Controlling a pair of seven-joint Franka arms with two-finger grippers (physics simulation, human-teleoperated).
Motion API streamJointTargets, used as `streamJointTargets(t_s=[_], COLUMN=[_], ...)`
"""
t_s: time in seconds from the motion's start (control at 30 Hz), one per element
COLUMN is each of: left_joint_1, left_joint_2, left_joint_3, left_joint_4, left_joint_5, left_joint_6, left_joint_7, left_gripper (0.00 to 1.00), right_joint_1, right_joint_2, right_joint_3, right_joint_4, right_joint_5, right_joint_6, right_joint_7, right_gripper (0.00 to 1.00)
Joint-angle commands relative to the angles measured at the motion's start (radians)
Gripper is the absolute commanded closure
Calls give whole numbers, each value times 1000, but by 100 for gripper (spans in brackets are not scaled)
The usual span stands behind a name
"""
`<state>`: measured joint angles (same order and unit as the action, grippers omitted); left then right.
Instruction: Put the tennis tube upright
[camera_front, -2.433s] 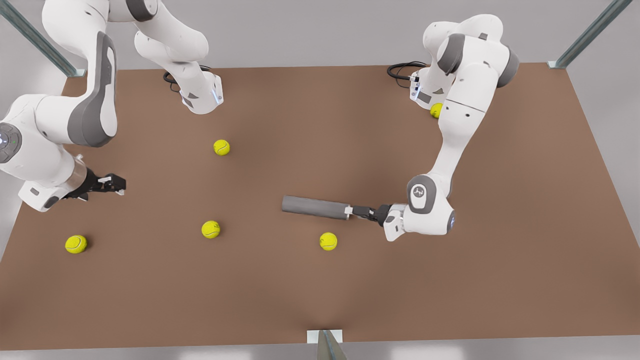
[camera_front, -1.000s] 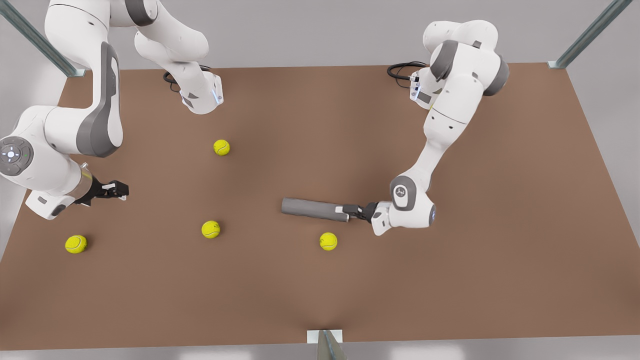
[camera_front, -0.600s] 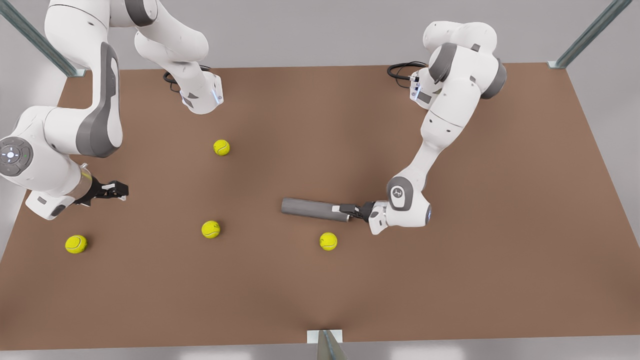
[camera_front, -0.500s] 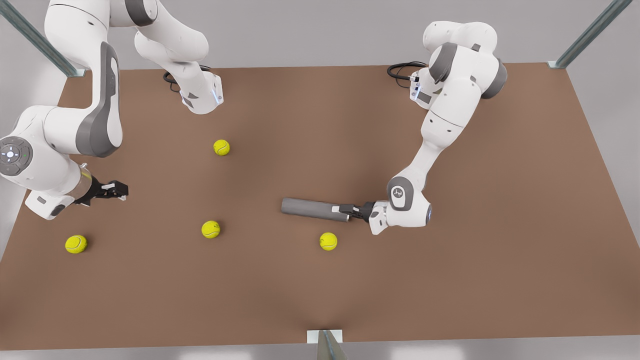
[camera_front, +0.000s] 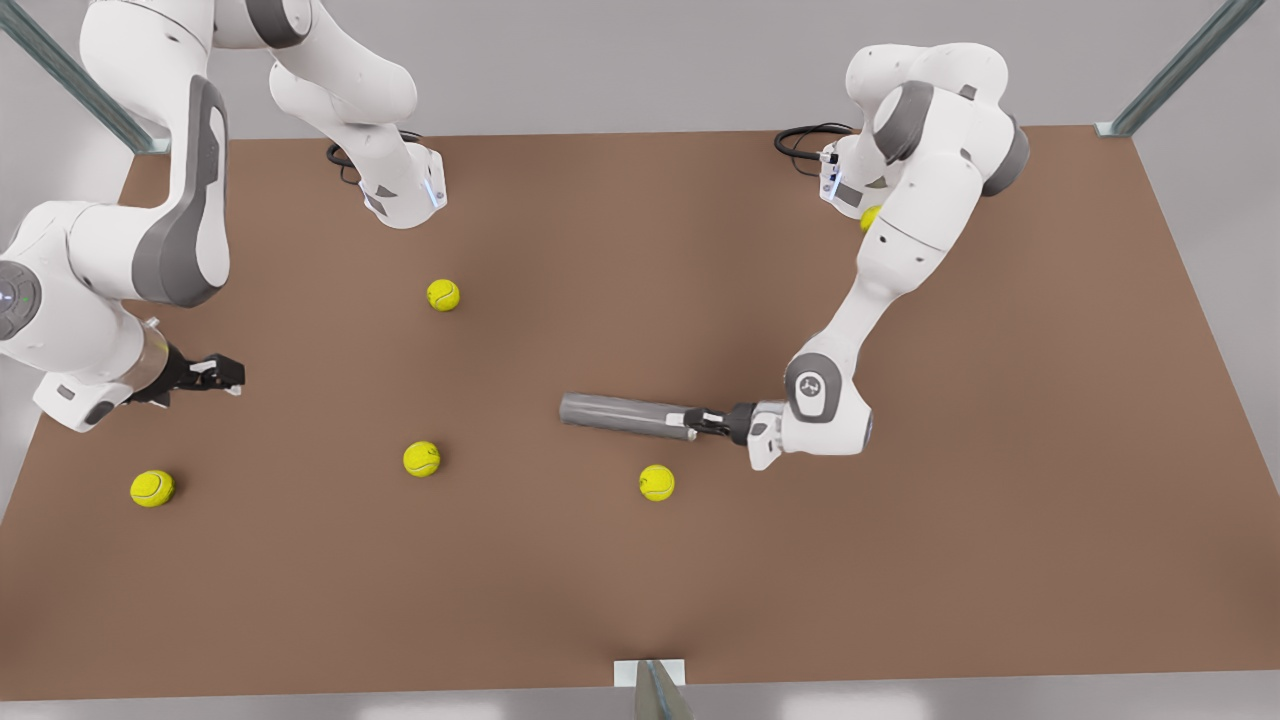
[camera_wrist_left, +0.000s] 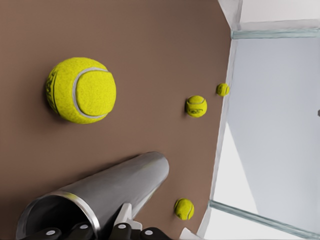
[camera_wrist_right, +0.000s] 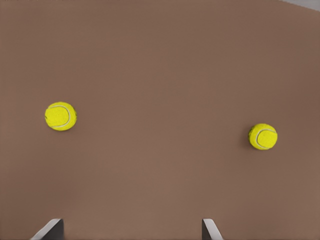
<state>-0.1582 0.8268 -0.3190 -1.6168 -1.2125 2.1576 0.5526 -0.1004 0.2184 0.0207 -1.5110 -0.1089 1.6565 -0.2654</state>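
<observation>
Tennis tube (camera_front: 620, 414) lies flat (rim end in left tool (camera_front: 697, 421)).

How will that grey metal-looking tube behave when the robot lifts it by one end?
The plain grey tennis tube looks rigid, so it probably won't bend. Lying on its rounded side on the brown table, it may roll if released. The left gripper pinches just its silvery rim, so the long body could sag or slip.

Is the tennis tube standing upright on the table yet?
No, the tennis tube lies on its side on the table, the left gripper at its rim.
</observation>
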Motion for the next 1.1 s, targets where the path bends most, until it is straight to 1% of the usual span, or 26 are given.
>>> streamJointTargets(t_s=[0.0, 0.13, 0.2, 0.27, 0.5, 0.73, 0.83, 1.07], left_joint_1=[2, 58, 63, 97, 166, 246, 261, 270], left_joint_2=[0, -2, -15, -17, -66, -164, -173, -224], left_joint_3=[-2, -60, -61, -94, -120, -120, -120, -117], left_joint_4=[0, -6, -9, -21, -52, -113, -121, -120], left_joint_5=[-7, -7, -7, -7, -7, 8, 10, 142], left_joint_6=[-1, -4, -4, -4, -47, -108, -110, -120], left_joint_7=[0, -2, -16, -14, -43, -117, -125, -286], left_gripper=[79, 79, 79, 79, 79, 79, 79, 79], right_joint_1=[-1, -8, -2, -2, -13, -13, -13, -13], right_joint_2=[-1, 7, 7, 10, 15, 27, 25, 21], right_joint_3=[1, -1, 1, 1, -1, 1, 1, -1], right_joint_4=[0, 0, -1, -1, -1, -1, 0, 0], right_joint_5=[0, 2, 2, 2, 2, 2, 3, 2], right_joint_6=[0, 20, 20, 22, 25, 26, 26, 23], right_joint_7=[0, 0, 0, 0, 0, 0, 0, -12], right_gripper=[0, 0, 0, 0, 0, 0, 0, 0])
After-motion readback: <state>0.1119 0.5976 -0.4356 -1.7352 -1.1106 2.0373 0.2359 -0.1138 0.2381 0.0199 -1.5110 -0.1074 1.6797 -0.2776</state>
